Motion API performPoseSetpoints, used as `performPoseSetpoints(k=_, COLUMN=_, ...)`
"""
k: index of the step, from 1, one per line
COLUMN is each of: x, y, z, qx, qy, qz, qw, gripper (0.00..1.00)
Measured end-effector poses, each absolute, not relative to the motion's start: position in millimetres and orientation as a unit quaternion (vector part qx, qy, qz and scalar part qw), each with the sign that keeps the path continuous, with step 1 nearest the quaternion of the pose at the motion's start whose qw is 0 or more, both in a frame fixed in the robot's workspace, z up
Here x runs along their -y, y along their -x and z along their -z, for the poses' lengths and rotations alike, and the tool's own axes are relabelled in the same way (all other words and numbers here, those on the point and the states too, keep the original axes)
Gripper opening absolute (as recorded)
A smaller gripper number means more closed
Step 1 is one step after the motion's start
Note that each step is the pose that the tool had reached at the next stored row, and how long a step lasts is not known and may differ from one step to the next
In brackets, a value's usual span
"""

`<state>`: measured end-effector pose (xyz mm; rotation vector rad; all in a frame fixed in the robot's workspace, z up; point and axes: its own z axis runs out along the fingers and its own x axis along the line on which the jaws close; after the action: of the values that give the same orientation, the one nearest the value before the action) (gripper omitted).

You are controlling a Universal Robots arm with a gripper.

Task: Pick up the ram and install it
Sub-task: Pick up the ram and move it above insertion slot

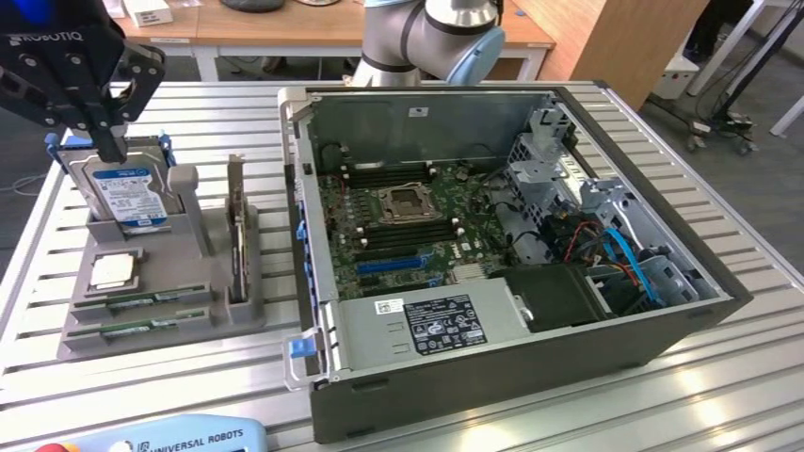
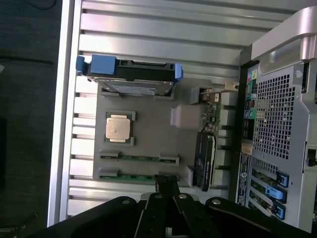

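Note:
Two green ram sticks lie in slots at the front of a grey holder (image 1: 188,325): one ram stick (image 1: 141,302) (image 2: 139,158) and a second ram stick (image 1: 145,326) (image 2: 131,175) beside it. My black gripper (image 1: 111,151) (image 2: 167,182) hangs high over the holder, in front of the hard drive (image 1: 123,193), well above the right ends of both sticks. Its fingers are shut together and hold nothing. The open computer case (image 1: 503,226) lies to the exterior view's right, its motherboard (image 1: 402,221) with the long dark memory slots facing up.
The holder also carries a square silver processor (image 1: 113,271) (image 2: 120,128) and a dark expansion card (image 1: 235,226) (image 2: 204,158) standing on edge. Everything rests on a slatted aluminium table (image 1: 703,395). A teach pendant (image 1: 164,438) lies at the front edge.

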<state>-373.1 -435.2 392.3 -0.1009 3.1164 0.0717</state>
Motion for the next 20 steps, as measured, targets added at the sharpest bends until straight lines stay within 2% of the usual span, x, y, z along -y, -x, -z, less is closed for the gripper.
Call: performPoseSetpoints(k=20, x=435.2, y=374.3, z=-391.5, qx=-0.991, qy=0.129, qz=-0.025, qw=0.009, gripper=0.10)
